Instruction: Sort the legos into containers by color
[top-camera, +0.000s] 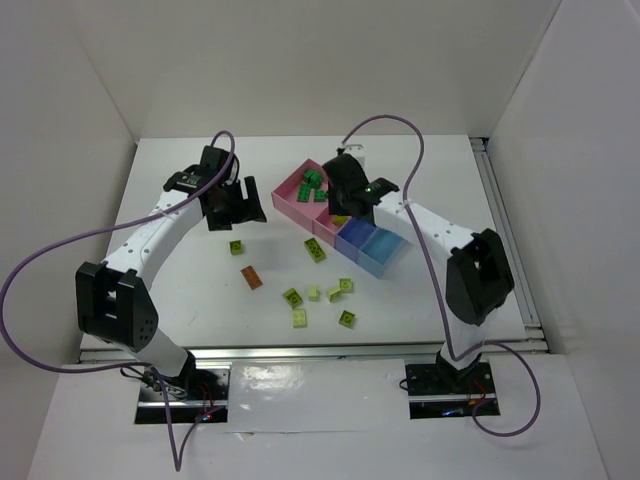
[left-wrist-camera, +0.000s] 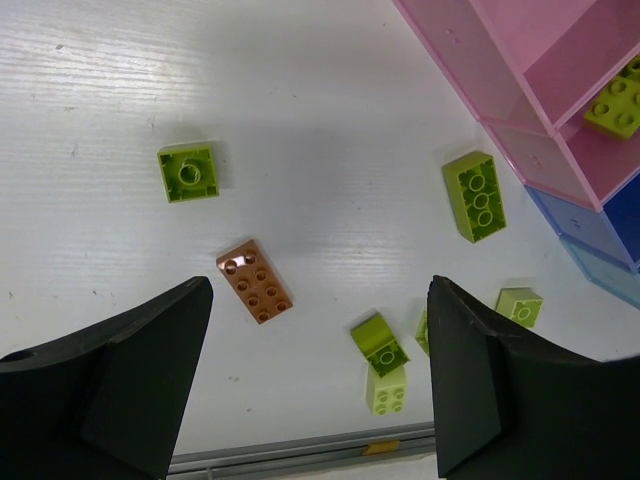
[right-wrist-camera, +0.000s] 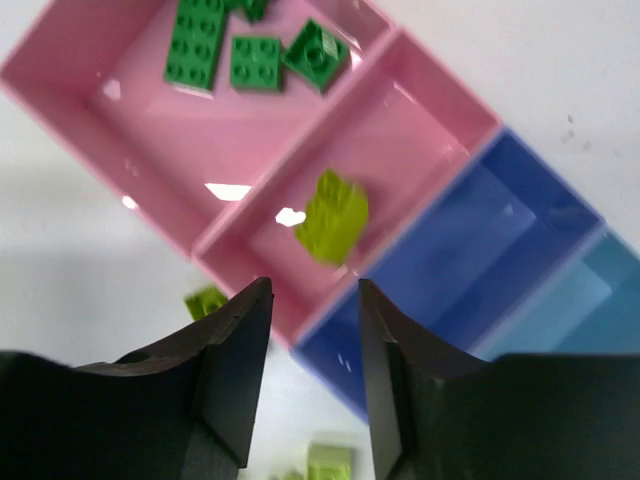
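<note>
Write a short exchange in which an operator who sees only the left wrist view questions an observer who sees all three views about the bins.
Operator: My view cuts off most of the pink bins. What lies in the far one?
Observer: Several dark green bricks lie in the far pink bin, seen from the right wrist.
Operator: And where is the other arm working?
Observer: The right gripper hangs above the second pink bin, its jaws parted with nothing between them.
</note>
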